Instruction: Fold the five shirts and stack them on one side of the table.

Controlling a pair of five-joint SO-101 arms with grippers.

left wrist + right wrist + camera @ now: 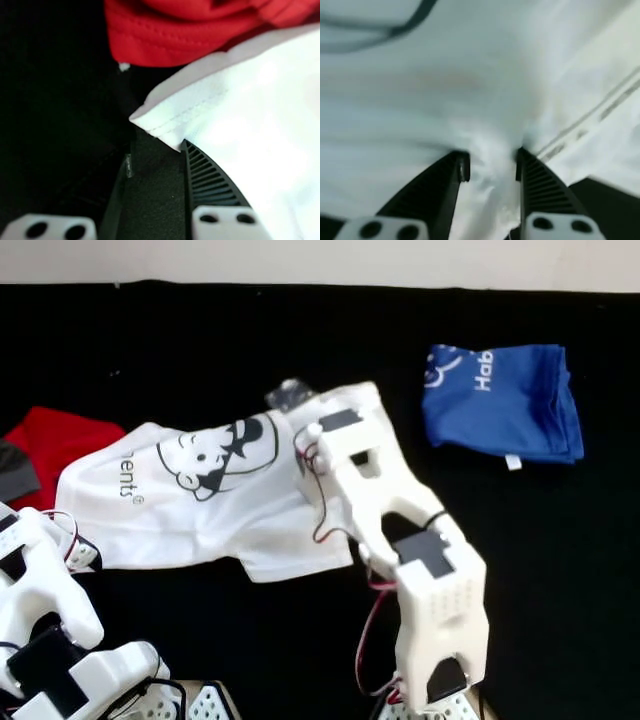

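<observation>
Right jaws part open over white shirt point(150, 520), middle of frame. Left jaws released, by its hem, near red shirt point(60, 440).

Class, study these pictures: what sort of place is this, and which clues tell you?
Probably a robotics lab bench for laundry folding: white robot arms stand at a black table bearing a spread white shirt and a folded blue shirt.
</observation>
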